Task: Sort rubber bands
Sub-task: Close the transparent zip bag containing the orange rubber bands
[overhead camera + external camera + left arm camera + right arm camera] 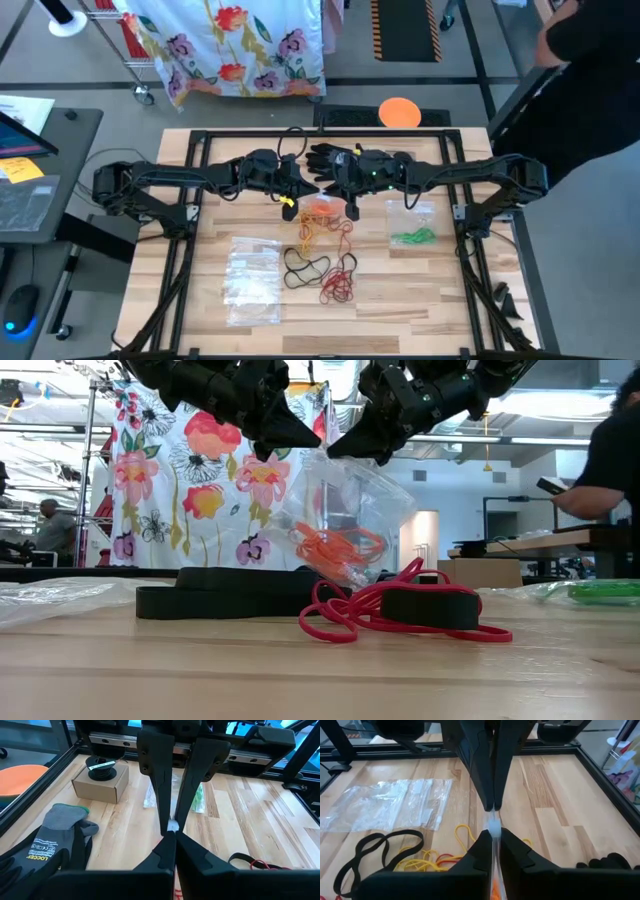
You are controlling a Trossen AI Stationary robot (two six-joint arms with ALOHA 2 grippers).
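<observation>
Both arms meet over the middle of the table (430,300), and the clear bag (350,525) hanging between them serves as the landmark. The left gripper (298,186) is closed tight on the bag's top edge from one side; in the left wrist view its fingers (167,851) pinch together at a small white bit of plastic. The right gripper (335,187) is clamped on the same top edge from the opposite side, its jaws narrowed to the thickness of the film, tip to tip with the left one. In the low view the bag dangles below the two grippers, lifted off the wood, with orange bands (338,552) bunched in its lower part. The other rubber bands lie loose on the table under and in front of the bag: yellow bands (311,236) just below it, red bands (338,283) nearer the front edge, and black bands (304,268) beside the red ones. Green bands (412,238) sit inside a second bag (413,224) flat on the table to the right of the hanging bag. Empty bags (253,279) lie flat well to its left. A black glove (322,156) rests behind the hanging bag, at the back of the table. A person (610,455) stands in the room beyond the right side.
</observation>
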